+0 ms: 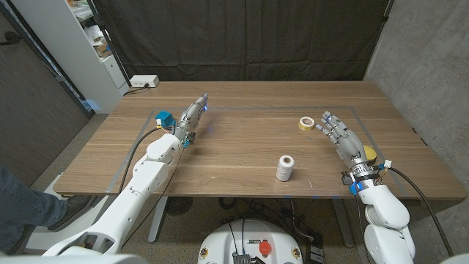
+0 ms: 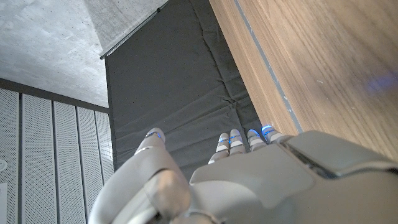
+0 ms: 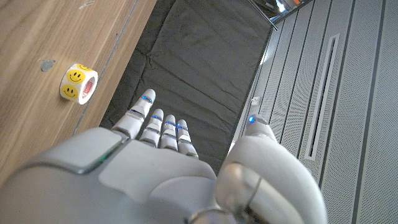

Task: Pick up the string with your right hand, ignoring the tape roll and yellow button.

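Observation:
A white spool of string point(image 1: 285, 168) stands upright on the wooden table point(image 1: 242, 139), near the front edge at the middle. My right hand point(image 1: 341, 135) is to its right and a little farther back, fingers straight and apart, holding nothing; the right wrist view shows it too point(image 3: 168, 168). A tape roll printed with yellow smiley faces point(image 1: 306, 123) point(image 3: 79, 84) lies just left of that hand's fingertips. The yellow button point(image 1: 369, 153) peeks out behind the right wrist. My left hand point(image 1: 192, 117) point(image 2: 249, 180) stands at the table's left part, fingers extended and empty.
A small blue object point(image 1: 164, 118) sits beside my left hand. A white power strip point(image 1: 143, 81) lies at the back left corner. Grey tape lines mark a rectangle on the tabletop. Black curtain hangs behind the table. A person's leg point(image 1: 22, 205) is at the picture's left.

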Robot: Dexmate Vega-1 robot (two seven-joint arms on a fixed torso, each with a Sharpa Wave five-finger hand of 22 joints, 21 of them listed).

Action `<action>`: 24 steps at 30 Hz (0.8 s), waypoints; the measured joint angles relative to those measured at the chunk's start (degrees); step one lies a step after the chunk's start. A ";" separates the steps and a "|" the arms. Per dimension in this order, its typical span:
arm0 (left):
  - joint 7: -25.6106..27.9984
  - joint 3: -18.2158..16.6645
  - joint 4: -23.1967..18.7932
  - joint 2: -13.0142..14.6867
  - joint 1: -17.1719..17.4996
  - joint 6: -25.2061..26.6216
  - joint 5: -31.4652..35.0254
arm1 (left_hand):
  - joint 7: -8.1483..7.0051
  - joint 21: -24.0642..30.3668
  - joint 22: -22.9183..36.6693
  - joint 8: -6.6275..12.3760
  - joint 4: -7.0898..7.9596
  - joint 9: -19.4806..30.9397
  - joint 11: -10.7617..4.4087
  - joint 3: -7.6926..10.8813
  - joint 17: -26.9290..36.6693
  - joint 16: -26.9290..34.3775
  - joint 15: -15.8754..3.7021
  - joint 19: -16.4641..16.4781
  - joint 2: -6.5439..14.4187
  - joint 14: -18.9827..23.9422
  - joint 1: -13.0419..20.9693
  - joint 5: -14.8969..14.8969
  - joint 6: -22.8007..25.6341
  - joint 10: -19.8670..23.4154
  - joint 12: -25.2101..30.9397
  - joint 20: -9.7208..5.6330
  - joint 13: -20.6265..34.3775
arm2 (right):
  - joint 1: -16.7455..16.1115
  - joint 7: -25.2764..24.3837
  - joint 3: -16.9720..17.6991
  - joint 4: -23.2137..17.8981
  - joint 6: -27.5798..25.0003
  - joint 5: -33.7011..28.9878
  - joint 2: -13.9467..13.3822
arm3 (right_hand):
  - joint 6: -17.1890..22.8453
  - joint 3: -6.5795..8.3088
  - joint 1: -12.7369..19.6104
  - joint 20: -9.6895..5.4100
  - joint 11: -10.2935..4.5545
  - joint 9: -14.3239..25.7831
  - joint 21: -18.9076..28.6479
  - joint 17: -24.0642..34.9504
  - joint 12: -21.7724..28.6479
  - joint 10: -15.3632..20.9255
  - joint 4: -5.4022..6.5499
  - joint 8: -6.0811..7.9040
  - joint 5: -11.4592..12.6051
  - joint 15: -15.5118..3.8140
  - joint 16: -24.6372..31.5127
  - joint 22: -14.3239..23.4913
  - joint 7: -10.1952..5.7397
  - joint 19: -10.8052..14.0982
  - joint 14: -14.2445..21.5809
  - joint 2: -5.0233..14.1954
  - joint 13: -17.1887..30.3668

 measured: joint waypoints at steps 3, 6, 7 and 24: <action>0.11 0.05 0.25 -0.07 -0.01 -0.18 0.00 | 0.00 0.00 0.00 0.00 0.00 0.00 0.00 0.00 0.00 0.00 0.00 0.00 0.00 0.00 0.00 0.00 0.00 0.00 0.00 0.00 0.00 | -0.37 -0.08 0.00 0.00 0.59 -0.25 0.04 | -0.12 0.00 0.00 0.00 0.04 0.00 0.00 0.00 0.00 0.04 0.00 0.00 0.00 0.00 0.00 0.00 -0.29 0.00 0.00 0.00 0.00; 0.12 0.11 0.50 -0.13 -0.19 -0.27 0.00 | 0.00 -0.25 0.00 0.00 0.00 0.00 0.00 0.00 0.00 0.00 0.00 0.00 0.00 0.00 0.00 0.00 0.00 0.00 0.00 0.00 0.00 | -0.56 -0.13 -0.02 0.00 0.84 -0.48 0.04 | -0.12 0.00 0.00 0.00 0.04 0.00 0.00 0.00 0.00 0.04 0.00 0.00 0.00 0.00 0.00 0.00 -0.29 0.00 0.00 0.00 0.00; 0.12 0.17 0.75 -0.19 -0.40 -0.30 0.00 | 0.00 -0.25 0.00 0.00 0.00 0.00 0.00 0.00 0.00 0.00 0.00 0.00 0.00 0.00 0.00 0.00 0.00 0.00 0.00 0.00 0.00 | -0.67 -0.18 -0.04 0.02 1.11 -0.70 0.05 | -0.12 0.00 0.00 0.00 0.04 0.00 0.00 0.00 0.00 0.04 0.00 0.00 0.23 0.00 0.00 0.00 -0.29 0.00 0.00 0.00 0.00; -0.85 0.75 3.07 -0.56 -2.55 -0.37 -0.09 | 0.00 -0.25 0.00 0.00 -0.23 0.00 0.22 -0.24 0.00 0.00 0.00 0.00 0.22 0.00 0.22 0.00 0.00 -0.22 0.00 0.00 0.00 | -1.37 -0.95 -0.74 1.70 3.63 -2.74 0.35 | -0.12 0.01 0.60 -0.30 -0.27 0.00 0.00 -0.01 0.00 0.35 -0.48 0.00 0.23 0.00 0.00 0.00 -0.28 0.30 -0.01 0.02 0.00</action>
